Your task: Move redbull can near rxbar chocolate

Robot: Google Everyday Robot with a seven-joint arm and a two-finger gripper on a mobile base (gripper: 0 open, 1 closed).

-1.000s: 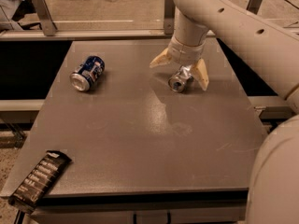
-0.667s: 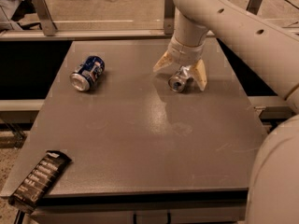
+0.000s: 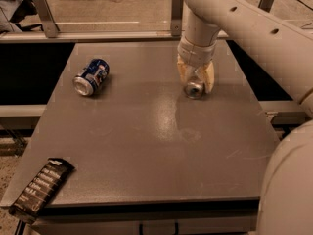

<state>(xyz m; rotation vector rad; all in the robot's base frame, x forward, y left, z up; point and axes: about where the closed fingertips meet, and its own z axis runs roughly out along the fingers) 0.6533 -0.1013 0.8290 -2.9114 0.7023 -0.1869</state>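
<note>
The redbull can (image 3: 194,88), a slim silver can, lies on its side on the grey table (image 3: 146,146) toward the back right, its round end facing me. My gripper (image 3: 195,80) comes down from above and its two tan fingers (image 3: 182,72) are closing on both sides of the can, not yet shut on it. The rxbar chocolate (image 3: 42,188), a flat black bar with pale lettering, lies at the front left corner of the table, partly over the edge, far from the can.
A wider dark-blue can (image 3: 91,77) lies on its side at the back left of the table. A metal rail with upright posts (image 3: 44,13) runs behind the table. My arm's pale body (image 3: 288,190) fills the right side.
The gripper's fingers have closed in from a wide spread toward the redbull can. The can has shifted and turned slightly to the right; the blue can and the bar stay where they were.
</note>
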